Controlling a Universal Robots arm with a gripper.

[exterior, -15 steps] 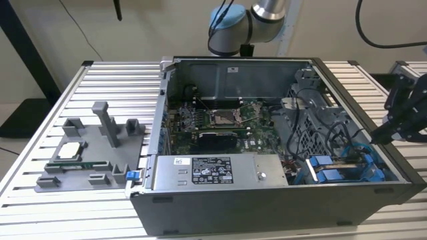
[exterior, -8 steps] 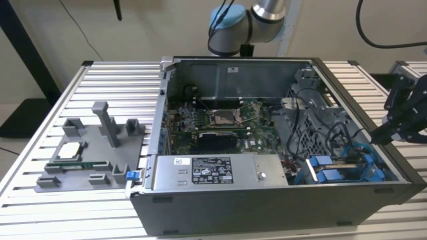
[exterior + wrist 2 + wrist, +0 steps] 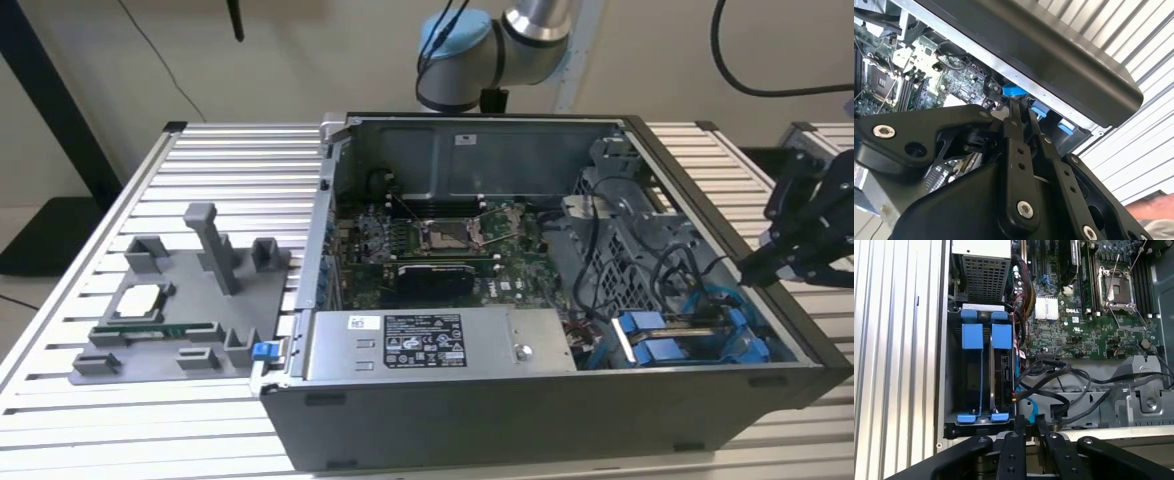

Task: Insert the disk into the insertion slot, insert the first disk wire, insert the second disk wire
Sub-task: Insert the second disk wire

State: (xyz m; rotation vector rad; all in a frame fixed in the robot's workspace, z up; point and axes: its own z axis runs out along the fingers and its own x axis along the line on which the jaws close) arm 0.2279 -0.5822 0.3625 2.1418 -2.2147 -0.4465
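Slatted metal table [image 3: 80, 400], exterior view. At 9 o'clock on it, a grey fixture [image 3: 174, 300] with small parts laid on top. At centre, an open dark-grey case [image 3: 534, 420], lid off, insides facing up. Inside, toward 12 o'clock, a green motherboard [image 3: 441, 240]. Toward 6 o'clock, a grey power supply [image 3: 441, 345] with a label. At 4 o'clock inside the case, the slot [image 3: 607, 345], a grey metal cage with two blue carriers side by side.

In the first wrist view, the disk [image 3: 1003, 372] already seated on edge in the slot [image 3: 947, 390], clipped in one blue carrier, just beside the second carrier. Black cables [image 3: 1054, 385] looped just beside the disk; whether any end is plugged in, impossible to tell.

At 3 o'clock of the case, outside its wall and above the table, the black gripper [image 3: 754, 268], tilted toward the slot, touching nothing. In both wrist views, fingers [image 3: 1013, 130] pressed almost together, tips [image 3: 1019, 426] side by side, no object pinched between them. Gripper [image 3: 1018, 106] tip pointing at the blue carrier tabs, apart from them. Gripper [image 3: 1029, 421] poised over the case rim near the cables.

At 12 o'clock behind the case, the arm [image 3: 521, 30], silver and pale blue.
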